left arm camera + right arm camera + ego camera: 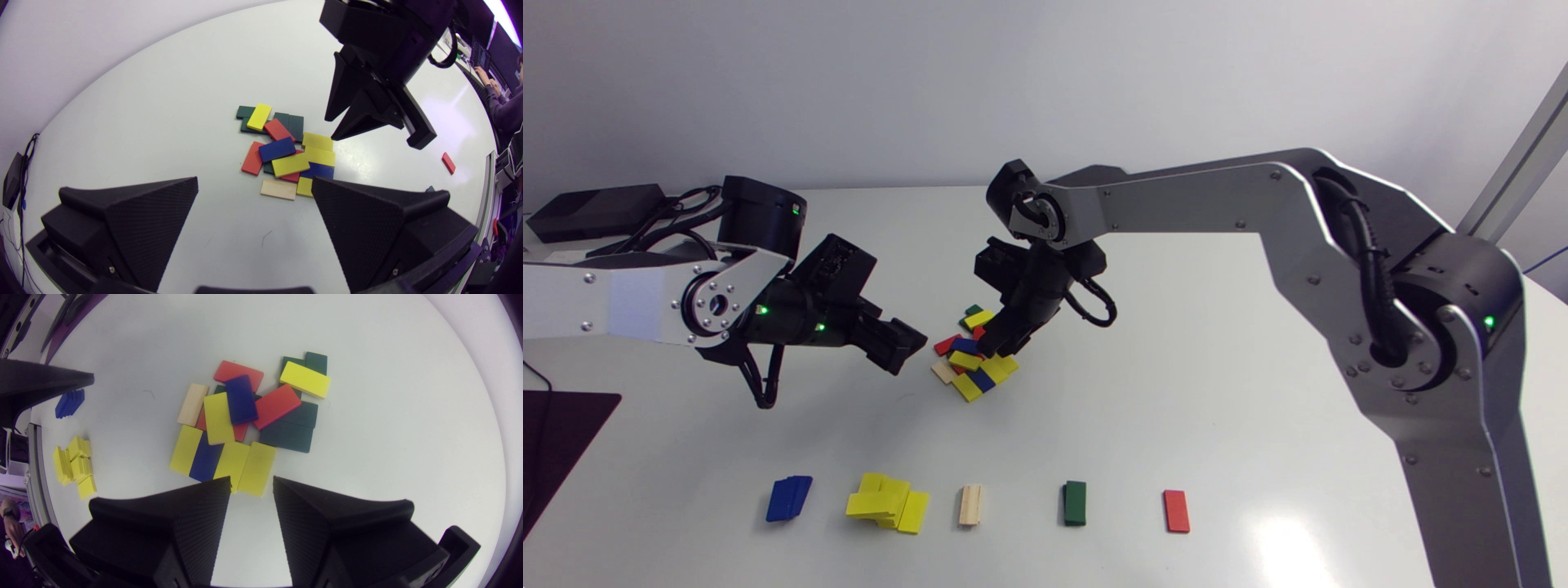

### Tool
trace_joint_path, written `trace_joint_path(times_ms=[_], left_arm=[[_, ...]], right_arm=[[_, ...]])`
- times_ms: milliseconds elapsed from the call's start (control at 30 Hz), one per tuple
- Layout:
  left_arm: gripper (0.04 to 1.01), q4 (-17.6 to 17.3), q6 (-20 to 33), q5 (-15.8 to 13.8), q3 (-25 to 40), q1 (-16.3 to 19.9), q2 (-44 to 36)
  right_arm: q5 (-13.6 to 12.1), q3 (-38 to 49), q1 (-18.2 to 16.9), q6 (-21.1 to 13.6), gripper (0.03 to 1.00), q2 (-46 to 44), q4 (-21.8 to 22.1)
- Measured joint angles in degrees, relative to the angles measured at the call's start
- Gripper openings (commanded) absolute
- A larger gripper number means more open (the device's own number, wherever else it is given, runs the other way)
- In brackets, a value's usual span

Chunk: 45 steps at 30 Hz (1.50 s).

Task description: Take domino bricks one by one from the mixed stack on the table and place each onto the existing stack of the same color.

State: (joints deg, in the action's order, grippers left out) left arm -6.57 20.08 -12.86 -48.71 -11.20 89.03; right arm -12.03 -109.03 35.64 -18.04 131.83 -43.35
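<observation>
The mixed pile [972, 359] of yellow, blue, red, green and wood bricks lies mid-table. My right gripper [992, 347] points down at its right side. In the right wrist view its fingertips [251, 479] stand a narrow gap apart, straddling the near end of a flat yellow brick [257, 465], with another yellow brick against its left side. My left gripper [903, 343] hovers left of the pile, wide open and empty [254, 179]. Along the front stand the sorted stacks: blue [788, 498], yellow [888, 502], wood [969, 505], green [1075, 502] and red [1176, 510].
A black box [592, 211] with cables sits at the back left corner. A dark mat [556, 441] lies at the left edge. Bare table lies between the pile and the front row of stacks.
</observation>
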Motion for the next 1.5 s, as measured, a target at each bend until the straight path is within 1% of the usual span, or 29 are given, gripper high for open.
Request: trace_joint_path(times_ms=[167,400,633,833,1133,1367,1500], left_arm=[[0.99,-0.02,0.02,-0.02,0.17,0.72,-0.07],[0.99,-0.04,0.59,-0.24,0.17,1.57,-0.11],[0.99,-0.07,1.29,-0.7,0.2,2.62,-0.87],[0.99,-0.07,1.31,-0.92,0.2,2.64,-0.96],[0.99,-0.2,1.38,-1.14,0.2,2.64,-0.96],[0.99,-0.24,1.53,-1.53,0.2,2.64,-0.96],[0.99,-0.24,1.53,-1.55,0.2,2.62,-0.96]], right_arm=[[-0.5,-4.81,0.28,0.0,0.382,3.13,-3.5],[-1.99,-12.83,0.79,-0.02,0.382,8.39,-8.63],[-3.06,-17.31,1.11,-0.46,0.382,11.72,-11.96],[-3.76,-17.97,1.14,-0.7,0.382,12.26,-13.46],[-4.15,-17.55,0.35,-0.85,0.382,12.22,-13.73],[-4.09,-12.81,-1.66,-0.87,0.382,9.73,-13.2],[-4.07,-10.16,-2.51,-1.07,0.382,8.57,-12.02]])
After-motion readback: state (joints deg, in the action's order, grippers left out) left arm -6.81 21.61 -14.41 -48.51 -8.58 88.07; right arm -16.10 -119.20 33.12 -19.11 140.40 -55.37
